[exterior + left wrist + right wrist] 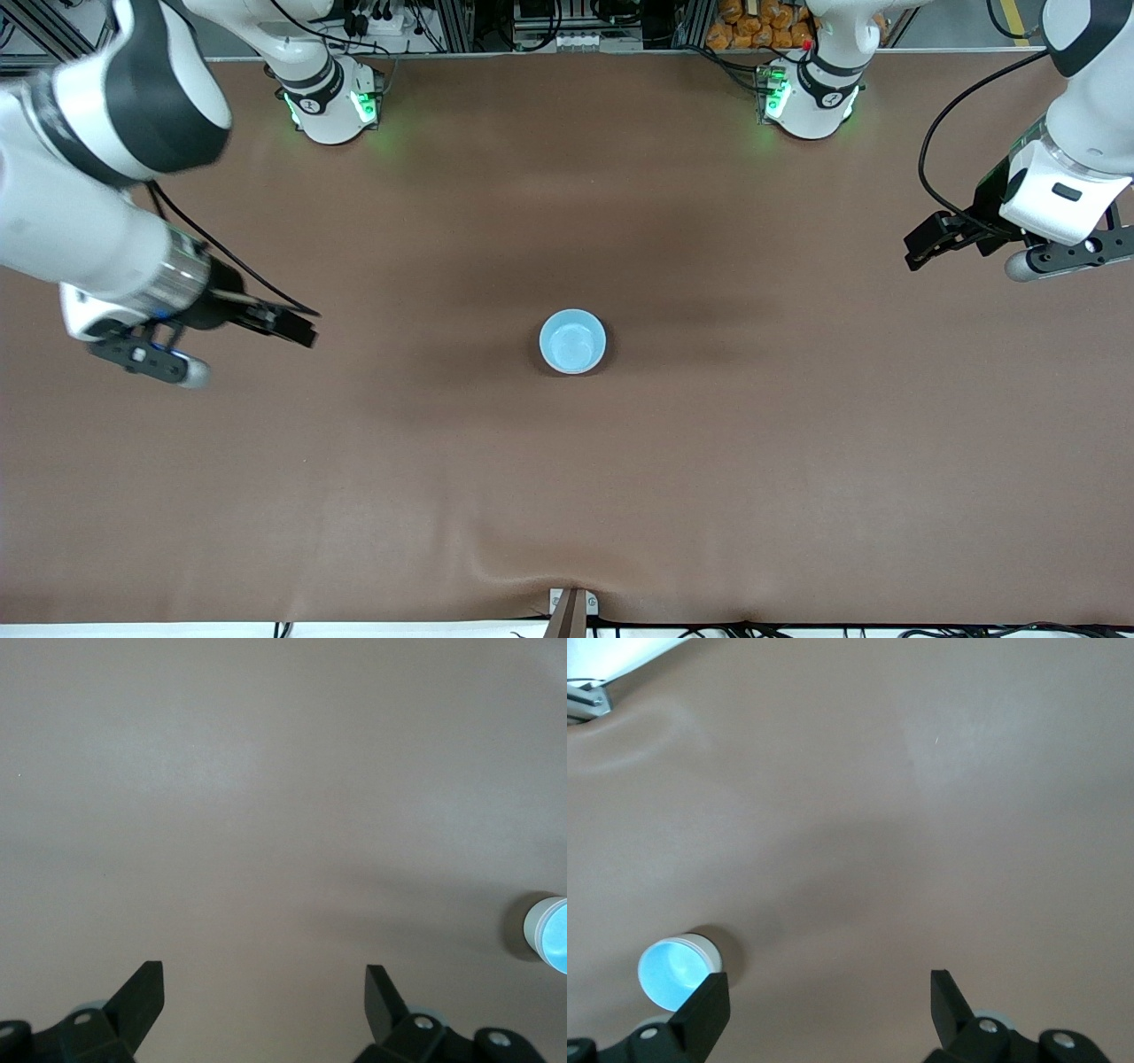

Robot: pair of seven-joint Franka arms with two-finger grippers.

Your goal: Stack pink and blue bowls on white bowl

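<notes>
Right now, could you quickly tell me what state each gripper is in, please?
Left gripper: open, holding nothing, over bare table at the left arm's end.
Right gripper: open, holding nothing, over bare table at the right arm's end.

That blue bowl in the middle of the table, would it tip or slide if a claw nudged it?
The blue bowl stands upright on the brown cloth, so it would probably slide rather than roll. Its glossy surface looks slippery and rigid, likely hard to pinch. A whitish wall below its rim suggests a stack, possibly top-heavy.
</notes>
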